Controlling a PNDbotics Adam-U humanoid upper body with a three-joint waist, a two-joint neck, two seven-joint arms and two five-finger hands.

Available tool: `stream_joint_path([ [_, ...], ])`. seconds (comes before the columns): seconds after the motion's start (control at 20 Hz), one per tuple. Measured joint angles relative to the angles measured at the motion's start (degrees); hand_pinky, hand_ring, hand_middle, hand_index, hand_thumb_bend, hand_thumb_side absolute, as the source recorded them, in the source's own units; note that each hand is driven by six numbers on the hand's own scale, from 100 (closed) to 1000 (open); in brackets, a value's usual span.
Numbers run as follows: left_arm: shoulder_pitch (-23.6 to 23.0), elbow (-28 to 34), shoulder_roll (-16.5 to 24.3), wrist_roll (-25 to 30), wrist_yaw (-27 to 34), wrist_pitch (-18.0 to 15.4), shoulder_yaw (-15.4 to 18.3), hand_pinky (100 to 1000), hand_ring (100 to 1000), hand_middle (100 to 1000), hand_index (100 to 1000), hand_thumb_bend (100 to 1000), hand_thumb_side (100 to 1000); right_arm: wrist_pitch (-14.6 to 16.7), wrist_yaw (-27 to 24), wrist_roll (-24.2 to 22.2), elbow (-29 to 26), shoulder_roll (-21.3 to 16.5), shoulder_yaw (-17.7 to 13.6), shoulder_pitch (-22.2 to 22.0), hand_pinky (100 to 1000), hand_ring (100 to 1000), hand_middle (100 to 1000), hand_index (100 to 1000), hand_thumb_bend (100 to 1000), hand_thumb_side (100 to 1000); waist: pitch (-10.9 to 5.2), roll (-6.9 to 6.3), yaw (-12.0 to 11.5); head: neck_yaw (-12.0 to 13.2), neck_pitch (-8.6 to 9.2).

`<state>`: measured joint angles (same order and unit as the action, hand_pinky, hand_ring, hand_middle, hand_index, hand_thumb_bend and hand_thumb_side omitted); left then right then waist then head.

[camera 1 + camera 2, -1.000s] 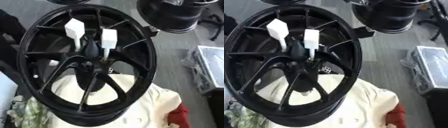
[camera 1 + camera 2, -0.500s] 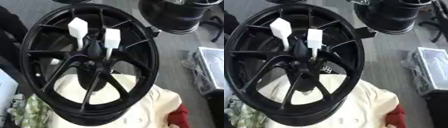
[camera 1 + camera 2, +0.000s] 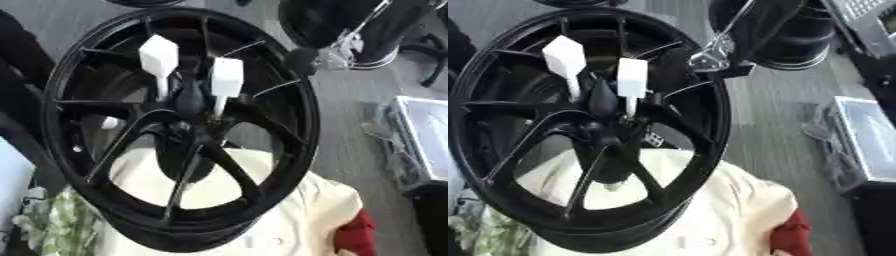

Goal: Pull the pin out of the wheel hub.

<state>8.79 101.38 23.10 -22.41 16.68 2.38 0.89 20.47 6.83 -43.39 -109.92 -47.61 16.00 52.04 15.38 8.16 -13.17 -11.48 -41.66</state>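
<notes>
The black wheel hub (image 3: 179, 125) is lying on a cream cloth (image 3: 289, 210). Two white-headed pins (image 3: 226, 80) are standing in its centre. The right hand (image 3: 750, 35) is arriving just right of the rim; I cannot tell its fingers' state. The pins look light, stiff and smooth, best pinched at the white head.
</notes>
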Motion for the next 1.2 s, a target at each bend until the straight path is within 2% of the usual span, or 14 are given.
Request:
stream_joint_path([
  [0.35,0.0,-0.02,0.0,-0.02,0.0,-0.02,0.0,823,760,708,747,354,657,0.43,1.27,-2.95,0.2,1.76,2.71,1.24,876,786,728,825,307,295,0.23,0.0,0.04,0.29,-0.04],
  [0.7,-0.09,-0.04,0.0,-0.02,0.0,-0.02,0.01,824,760,707,747,353,657,-0.39,3.58,-4.18,0.87,3.96,3.89,1.9,871,783,725,828,312,328,0.27,-0.01,0.41,0.71,-0.27],
  [0.95,-0.21,-0.04,0.0,-0.03,0.0,-0.02,0.01,824,761,707,747,352,658,-0.73,5.25,-4.06,1.63,5.12,4.36,1.9,865,781,721,824,317,336,0.27,-0.01,0.48,1.0,-0.41],
  [1.05,-0.22,-0.05,0.0,-0.03,0.0,-0.02,0.01,825,761,707,747,352,658,-1.22,6.51,-3.57,2.26,5.63,4.49,1.88,858,782,719,823,352,355,0.27,-0.01,0.5,1.13,-0.52],
  [1.2,-0.23,-0.06,0.0,-0.03,0.0,-0.02,0.01,825,761,707,747,352,658,-3.79,9.69,-0.79,3.39,6.15,4.48,1.78,852,778,715,824,353,396,0.27,-0.01,0.57,1.35,-0.54],
])
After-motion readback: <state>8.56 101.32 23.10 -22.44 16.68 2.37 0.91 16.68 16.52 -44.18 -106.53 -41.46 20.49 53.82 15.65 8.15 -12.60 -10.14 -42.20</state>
